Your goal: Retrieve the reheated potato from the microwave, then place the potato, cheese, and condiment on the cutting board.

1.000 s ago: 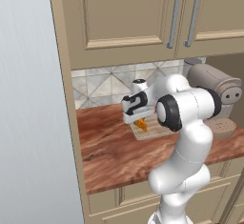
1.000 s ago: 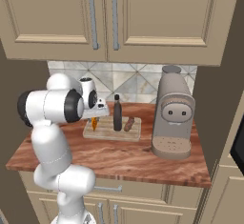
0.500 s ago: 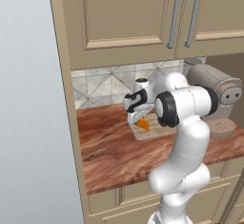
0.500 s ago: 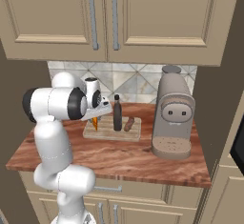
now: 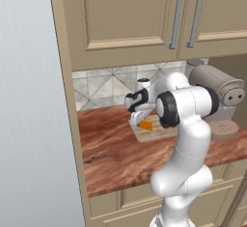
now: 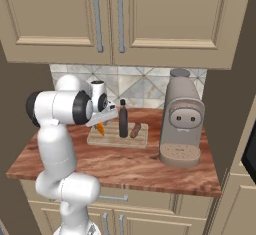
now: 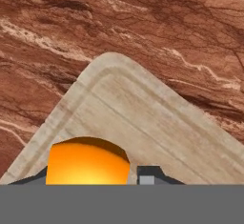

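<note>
Three task items sat on the cutting board: from left to right, the cheese directly between my fingertips, the condiment upright, then the potato. My gripper looked slightly parted around the wedge, though I couldn't tell whether it gripped it; the coffee machine stood well right.

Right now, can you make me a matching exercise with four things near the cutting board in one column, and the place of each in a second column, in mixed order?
Things:
1. cheese
2. condiment
3. potato
4. coffee machine

Places:
a. on the counter, right of the cutting board in the right base view
b. lying on the board beside the bottle
c. on the board, at the gripper
d. standing upright in the middle of the board

Pairs: 1-c, 2-d, 3-b, 4-a
</note>
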### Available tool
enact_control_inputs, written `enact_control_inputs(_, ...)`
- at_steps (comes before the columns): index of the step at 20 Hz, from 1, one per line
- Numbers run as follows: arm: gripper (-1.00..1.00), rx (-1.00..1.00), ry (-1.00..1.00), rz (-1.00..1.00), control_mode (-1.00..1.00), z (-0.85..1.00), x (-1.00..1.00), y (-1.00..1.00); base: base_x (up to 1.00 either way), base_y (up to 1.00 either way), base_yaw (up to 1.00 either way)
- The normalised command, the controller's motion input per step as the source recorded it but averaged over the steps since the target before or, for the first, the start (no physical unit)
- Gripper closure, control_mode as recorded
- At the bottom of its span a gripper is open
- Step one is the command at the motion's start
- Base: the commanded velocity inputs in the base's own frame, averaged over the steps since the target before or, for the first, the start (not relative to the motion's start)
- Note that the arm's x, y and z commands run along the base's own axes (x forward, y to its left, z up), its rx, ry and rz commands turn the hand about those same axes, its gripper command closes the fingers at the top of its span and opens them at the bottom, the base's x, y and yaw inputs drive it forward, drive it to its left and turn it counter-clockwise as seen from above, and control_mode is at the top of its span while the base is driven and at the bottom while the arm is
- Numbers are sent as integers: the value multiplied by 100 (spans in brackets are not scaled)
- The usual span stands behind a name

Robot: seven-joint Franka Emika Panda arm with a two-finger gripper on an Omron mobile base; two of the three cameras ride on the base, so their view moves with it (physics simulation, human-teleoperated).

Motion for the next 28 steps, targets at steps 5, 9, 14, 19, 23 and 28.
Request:
enact_control_inputs(5,-100,0,2,3,-100,-14,-6,-23,0,0,0)
enact_control_inputs(9,-100,0,0,3,-100,6,-18,-13,0,0,0)
enact_control_inputs(14,-100,0,0,2,-100,16,-19,0,0,0,0)
enact_control_inputs(19,-100,0,0,4,-100,48,-17,4,0,0,0)
enact_control_inputs(23,-100,0,0,0,-100,40,-52,6,0,0,0)
enact_control_inputs(28,-100,0,0,-6,-100,24,-65,7,0,0,0)
